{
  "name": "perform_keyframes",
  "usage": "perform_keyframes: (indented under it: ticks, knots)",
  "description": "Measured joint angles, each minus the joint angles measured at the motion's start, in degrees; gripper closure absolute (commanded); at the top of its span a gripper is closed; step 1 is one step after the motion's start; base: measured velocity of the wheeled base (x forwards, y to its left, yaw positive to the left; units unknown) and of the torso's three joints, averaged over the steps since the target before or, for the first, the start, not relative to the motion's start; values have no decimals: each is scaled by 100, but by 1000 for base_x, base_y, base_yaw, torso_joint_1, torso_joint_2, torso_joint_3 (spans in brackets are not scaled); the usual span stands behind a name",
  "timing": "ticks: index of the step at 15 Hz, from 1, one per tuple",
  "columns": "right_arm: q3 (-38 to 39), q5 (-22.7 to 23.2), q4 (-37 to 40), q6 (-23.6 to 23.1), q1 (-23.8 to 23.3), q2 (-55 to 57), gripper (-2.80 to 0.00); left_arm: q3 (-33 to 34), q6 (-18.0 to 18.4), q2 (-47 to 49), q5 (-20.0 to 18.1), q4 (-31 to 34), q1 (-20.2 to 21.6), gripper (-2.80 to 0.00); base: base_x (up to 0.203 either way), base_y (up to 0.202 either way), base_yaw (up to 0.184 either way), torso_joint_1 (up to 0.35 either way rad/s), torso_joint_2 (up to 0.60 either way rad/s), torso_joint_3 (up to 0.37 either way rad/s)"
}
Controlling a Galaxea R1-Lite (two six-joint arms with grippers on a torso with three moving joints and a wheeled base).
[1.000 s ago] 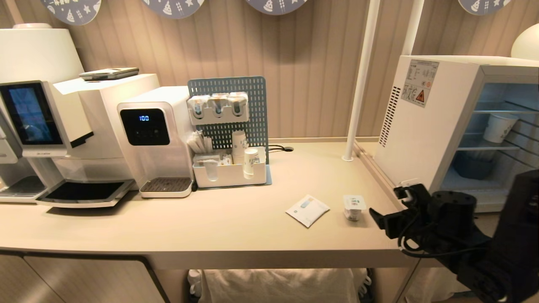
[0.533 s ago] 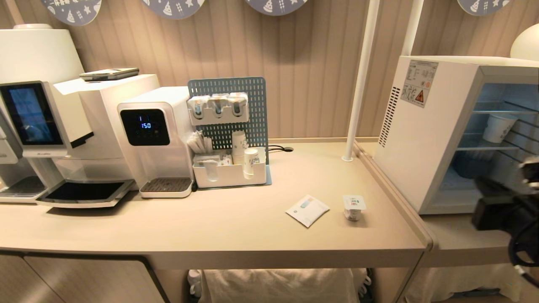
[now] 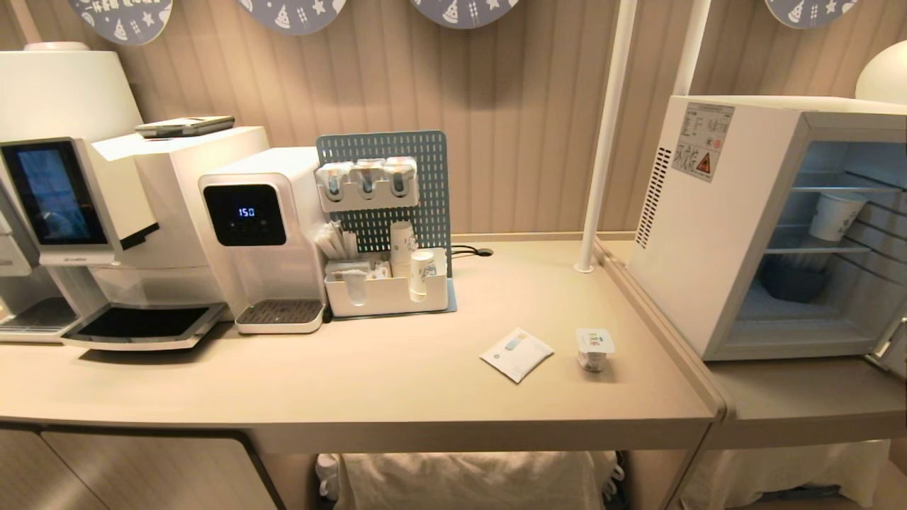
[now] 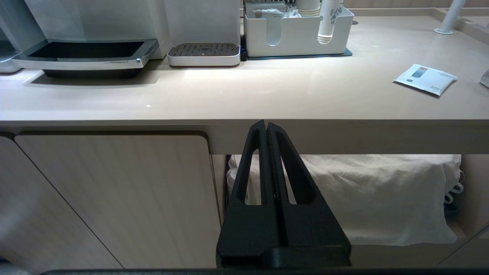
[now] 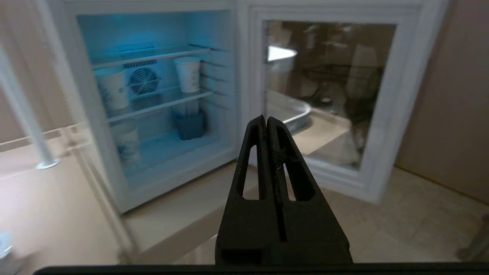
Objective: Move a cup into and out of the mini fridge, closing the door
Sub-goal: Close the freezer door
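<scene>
The small squat white cup (image 3: 595,348) with a foil lid stands on the beige counter, a little left of the mini fridge (image 3: 716,212). The fridge is open, its lit inside (image 5: 153,91) showing wire shelves and a round fan. Its glass-windowed door (image 5: 332,95) is swung wide to the right. My right gripper (image 5: 265,119) is shut and empty, held up in front of the fridge's open front, off the counter edge. My left gripper (image 4: 265,124) is shut and empty, parked below the counter's front edge. Neither arm shows in the head view.
Taller white paper cups (image 5: 188,74) and a dark tub (image 5: 190,125) sit on the fridge shelves. A flat white sachet (image 3: 517,353) lies left of the cup. Coffee machine (image 3: 64,191), water dispenser (image 3: 258,234), organiser tray (image 3: 386,294) and a white pole (image 3: 602,134) line the back.
My right arm, which reached over the counter's right end near the cup with open jaws, has pulled back up out of the head view and its jaws have shut. The cup stayed put.
</scene>
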Motion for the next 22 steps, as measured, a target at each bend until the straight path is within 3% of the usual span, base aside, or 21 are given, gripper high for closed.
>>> perform_keyframes:
  ticks: [3,4,6,11,16,18,22]
  knots:
    - [-97,80,1491,910,493,-594,0,0,-2,0,0,-2,5,0,0,0,0,0,0,0]
    - [80,-43,1694,1289,564,-667,0,0,-2,0,0,0,7,0,0,0,0,0,0,0]
    - [662,-198,1360,1890,630,-748,0,0,-1,0,1,0,2,0,0,0,0,0,0,0]
    - [773,-842,1036,1784,564,-801,0,0,3,0,0,0,5,0,0,0,0,0,0,0]
    - [900,-837,1395,1785,178,-1007,0,0,2,0,2,-2,4,0,0,0,0,0,0,0]
    - [1239,-152,1405,1805,129,-1494,0,0,0,0,0,0,5,0,0,0,0,0,0,0]
    - [2131,2589,989,1799,88,-2243,0,0,-2,0,1,-2,10,0,0,0,0,0,0,0]
